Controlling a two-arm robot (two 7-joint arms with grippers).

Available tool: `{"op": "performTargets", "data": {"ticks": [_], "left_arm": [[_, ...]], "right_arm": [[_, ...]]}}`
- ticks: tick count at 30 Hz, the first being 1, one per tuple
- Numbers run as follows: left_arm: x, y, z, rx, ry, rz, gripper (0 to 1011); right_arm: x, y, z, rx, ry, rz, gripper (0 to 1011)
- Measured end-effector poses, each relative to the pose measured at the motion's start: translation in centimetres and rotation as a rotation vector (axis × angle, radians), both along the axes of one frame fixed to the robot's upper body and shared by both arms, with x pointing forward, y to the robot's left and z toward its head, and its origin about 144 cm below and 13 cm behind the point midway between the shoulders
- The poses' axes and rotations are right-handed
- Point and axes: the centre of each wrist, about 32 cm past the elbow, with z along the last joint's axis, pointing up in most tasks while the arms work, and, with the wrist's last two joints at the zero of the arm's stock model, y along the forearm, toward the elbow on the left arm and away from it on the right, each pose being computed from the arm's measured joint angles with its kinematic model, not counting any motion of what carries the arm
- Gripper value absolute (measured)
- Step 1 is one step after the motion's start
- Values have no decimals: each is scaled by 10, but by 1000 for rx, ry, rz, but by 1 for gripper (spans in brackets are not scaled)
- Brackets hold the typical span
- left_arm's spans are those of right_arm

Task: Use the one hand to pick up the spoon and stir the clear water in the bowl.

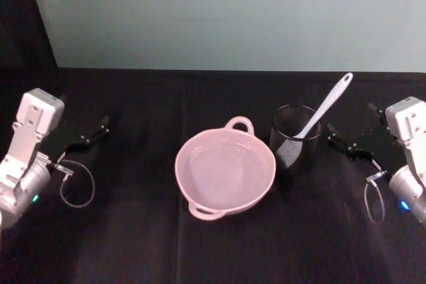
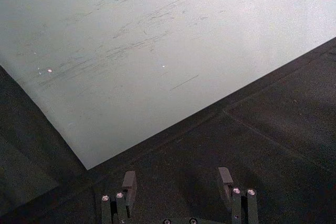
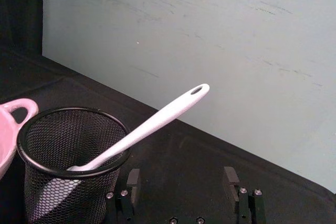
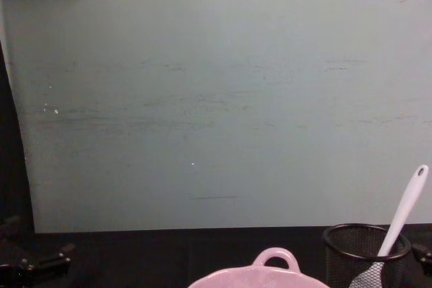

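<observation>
The pale pink bowl (image 1: 188,194) sits at the table's middle with clear water in it; its loop handle shows in the chest view (image 4: 275,258) and the right wrist view (image 3: 16,109). The white spoon (image 1: 326,108) (image 3: 157,119) (image 4: 405,210) stands head-down in a black wire-mesh cup (image 1: 296,139) (image 3: 68,182) (image 4: 364,254) just right of the bowl, its handle leaning up and to the right. My right gripper (image 1: 346,131) (image 3: 181,179) hovers open just right of the cup, touching nothing. Far to the left, my left gripper (image 1: 88,126) (image 2: 177,182) stays open and holds nothing.
A black cloth (image 1: 133,244) covers the table, and a pale green wall (image 1: 233,11) rises behind its far edge. Grey cable loops hang by each wrist (image 1: 76,184) (image 1: 374,201). Bare cloth lies in front of the bowl and on its left side.
</observation>
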Motion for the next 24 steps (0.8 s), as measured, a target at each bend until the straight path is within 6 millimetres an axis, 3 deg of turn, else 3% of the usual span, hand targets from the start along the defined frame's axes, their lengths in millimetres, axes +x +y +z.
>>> {"op": "performTargets", "data": {"ticks": [24], "left_arm": [[0, 0, 0, 0, 0, 0, 1011]], "right_arm": [[0, 0, 0, 0, 0, 0, 1002]]}}
